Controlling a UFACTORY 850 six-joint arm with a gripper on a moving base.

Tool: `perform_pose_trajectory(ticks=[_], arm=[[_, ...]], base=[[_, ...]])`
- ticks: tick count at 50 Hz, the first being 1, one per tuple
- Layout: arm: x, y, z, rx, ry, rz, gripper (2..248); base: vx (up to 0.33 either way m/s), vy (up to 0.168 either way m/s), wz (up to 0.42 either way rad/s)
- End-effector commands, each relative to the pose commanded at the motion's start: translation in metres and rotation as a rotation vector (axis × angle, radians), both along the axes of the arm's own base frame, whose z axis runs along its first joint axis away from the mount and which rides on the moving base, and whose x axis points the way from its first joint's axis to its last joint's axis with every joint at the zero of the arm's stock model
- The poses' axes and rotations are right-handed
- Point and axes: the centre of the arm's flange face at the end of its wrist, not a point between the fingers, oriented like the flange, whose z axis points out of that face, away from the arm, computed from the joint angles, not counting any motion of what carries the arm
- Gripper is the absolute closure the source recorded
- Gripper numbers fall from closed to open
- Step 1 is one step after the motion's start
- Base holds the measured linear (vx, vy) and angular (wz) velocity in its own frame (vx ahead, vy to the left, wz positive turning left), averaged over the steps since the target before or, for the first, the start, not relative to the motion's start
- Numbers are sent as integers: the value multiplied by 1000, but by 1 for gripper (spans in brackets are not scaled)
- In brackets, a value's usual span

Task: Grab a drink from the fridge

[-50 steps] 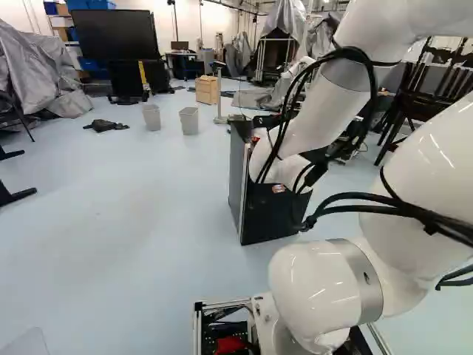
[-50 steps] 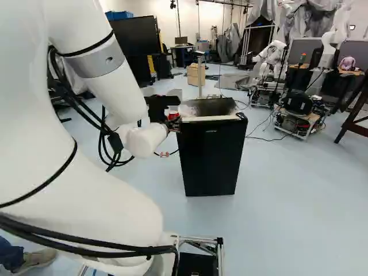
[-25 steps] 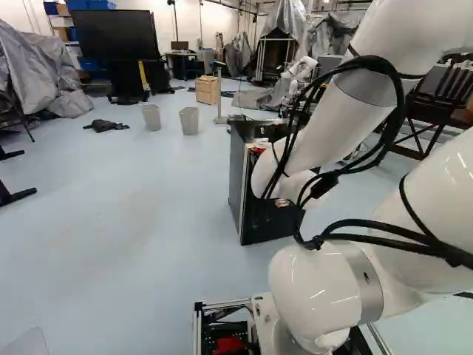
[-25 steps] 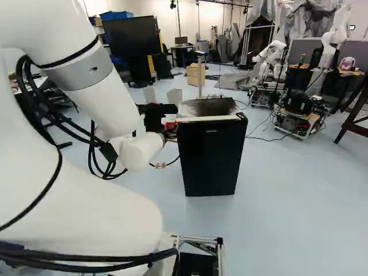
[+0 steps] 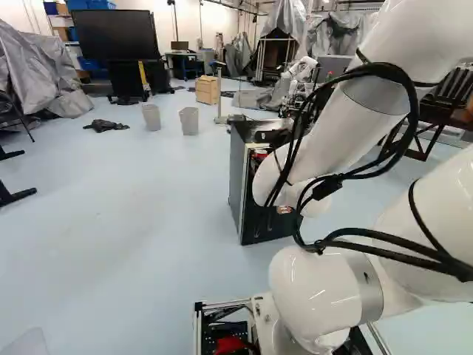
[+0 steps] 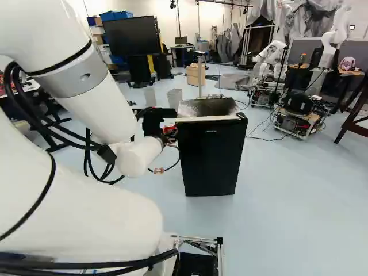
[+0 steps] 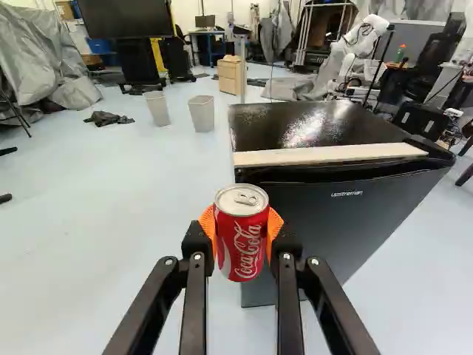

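"Drink can [image 6: 170,130] first, in the right base view: where is it?"

"Just left of the upper front edge of the fridge [image 6: 210,161], up at about top height, with the gripper [image 6: 169,135] around it. A pale strip [image 6: 210,119] runs along the fridge's top edge, ending close to the can."

"And the room around it?"

"Floor [image 6: 282,195] spreads to the right of the fridge, as far as the low wheeled cart [image 6: 299,118] and the dark wooden stand [image 6: 356,115]. The white arm [image 6: 103,98] comes in from the left."

"Left base view?"

"The arm covers part of the fridge's front, and black cables [image 5: 298,214] hang across its near edge; mind those. To the left of the fridge there's a long, wide run of floor. Two gray bins [image 5: 189,120] stand farther back than the fridge, on that side, with a wooden cabinet [image 5: 208,90] beyond."

"Now the wrist view. Is it held?"

"Yes: the can is upright, pinched between the orange pads [image 7: 274,225], one on each side. The fridge's near corner rises just past it, and the can overlaps that edge in sight. Whether they touch, I can't tell. Floor runs on along the fridge's side."
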Motion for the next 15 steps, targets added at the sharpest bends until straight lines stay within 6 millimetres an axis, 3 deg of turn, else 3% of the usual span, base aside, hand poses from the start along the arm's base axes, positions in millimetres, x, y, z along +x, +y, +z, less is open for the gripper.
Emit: perform_pose_trajectory(ticks=[15], arm=[[0,0,0,0,0,0,162]], base=[[0,0,0]])
